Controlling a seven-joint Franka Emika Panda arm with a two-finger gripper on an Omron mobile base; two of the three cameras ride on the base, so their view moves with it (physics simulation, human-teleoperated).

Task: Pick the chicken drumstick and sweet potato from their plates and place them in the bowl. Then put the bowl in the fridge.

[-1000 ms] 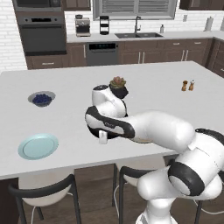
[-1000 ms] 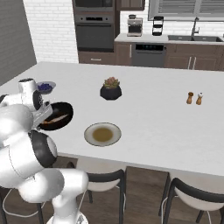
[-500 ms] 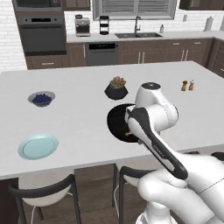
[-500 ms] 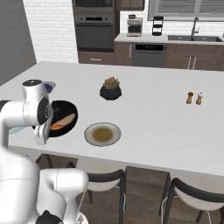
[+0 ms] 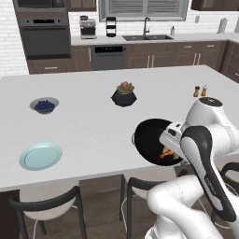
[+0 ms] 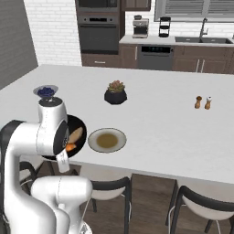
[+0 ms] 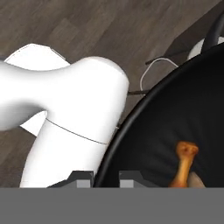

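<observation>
the arm hides the right side of the bowl in the left base view. in the hand view the gripper's grey body cuts off the chicken drumstick, leaving its bone end visible.

Glossy black bowl, smooth matt white counter, dark wood-plank floor, glazed beige plate

The arm folded back tightly at the counter's near edge. Its pincer pointed down, fingertips closed on the bowl's rim at six o'clock in the hand view.
</observation>
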